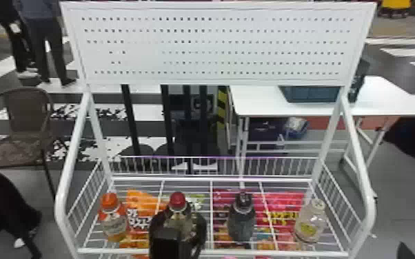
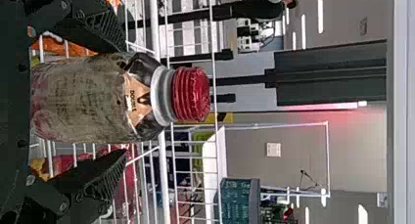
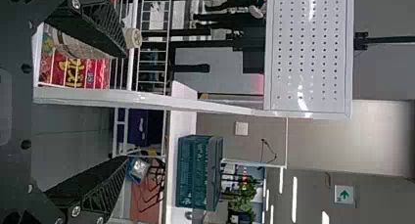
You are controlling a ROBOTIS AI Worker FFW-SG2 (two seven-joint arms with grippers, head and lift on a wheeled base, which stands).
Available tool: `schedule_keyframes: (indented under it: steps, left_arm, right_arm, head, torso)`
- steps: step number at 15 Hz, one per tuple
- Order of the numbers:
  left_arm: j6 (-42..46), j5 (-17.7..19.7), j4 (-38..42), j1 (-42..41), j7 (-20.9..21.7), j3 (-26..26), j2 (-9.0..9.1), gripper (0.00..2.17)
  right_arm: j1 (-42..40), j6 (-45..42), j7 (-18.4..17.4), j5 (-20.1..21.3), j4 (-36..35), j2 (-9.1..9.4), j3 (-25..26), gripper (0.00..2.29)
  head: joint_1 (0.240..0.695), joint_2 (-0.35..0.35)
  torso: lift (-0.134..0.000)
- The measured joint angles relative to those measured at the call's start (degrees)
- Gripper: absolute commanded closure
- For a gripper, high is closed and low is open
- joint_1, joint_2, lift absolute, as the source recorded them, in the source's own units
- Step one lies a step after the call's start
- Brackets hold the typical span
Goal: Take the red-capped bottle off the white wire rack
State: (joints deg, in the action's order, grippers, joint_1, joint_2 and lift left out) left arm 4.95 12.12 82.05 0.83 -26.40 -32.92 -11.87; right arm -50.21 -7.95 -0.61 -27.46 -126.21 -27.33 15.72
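The red-capped bottle (image 1: 177, 205) stands upright at the front of the white wire rack (image 1: 196, 252), left of centre. My left gripper (image 1: 178, 224) is around it at the near side, one finger on each side. In the left wrist view the dark bottle with the red cap (image 2: 93, 99) is between the open fingers of my left gripper (image 2: 121, 102); a gap shows between it and one finger. At the lower right edge of the head view is a dark tip of my right gripper (image 1: 404, 252). In the right wrist view my right gripper (image 3: 126, 106) is open, holding nothing.
An orange-capped bottle (image 1: 113, 218) stands left of the red-capped one; a dark bottle (image 1: 241, 217) and a clear bottle (image 1: 310, 220) stand to its right. Snack bags lie below the wires. Side rails (image 1: 360, 155) and a perforated panel (image 1: 213, 44) frame the rack.
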Motion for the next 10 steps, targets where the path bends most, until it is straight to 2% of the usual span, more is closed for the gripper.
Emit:
schedule_keyframes:
  steps: [1, 7, 10]
  left_arm:
    - [-0.04, 0.55, -0.15, 0.10, 0.60, 0.21, 0.01, 1.98]
    - [-0.21, 1.41, 2.40, -1.37, -0.51, 0.88, -0.57, 1.98]
    - [-2.88, 0.71, 9.37, -4.18, -0.81, 1.60, -1.89, 1.98]
  right_arm:
    - [-0.05, 0.00, 0.00, -0.03, 0.01, 0.00, 0.07, 0.14]
    - [0.02, -0.08, 0.00, -0.05, -0.12, 0.03, 0.10, 0.14]
    - [0.03, -0.16, 0.00, -0.05, -0.24, 0.12, 0.10, 0.14]
  head:
    - [0.499, 0.000]
    - [0.499, 0.000]
    - [0.499, 0.000]
  torso:
    - [0.000]
    - [0.000]
    - [0.000]
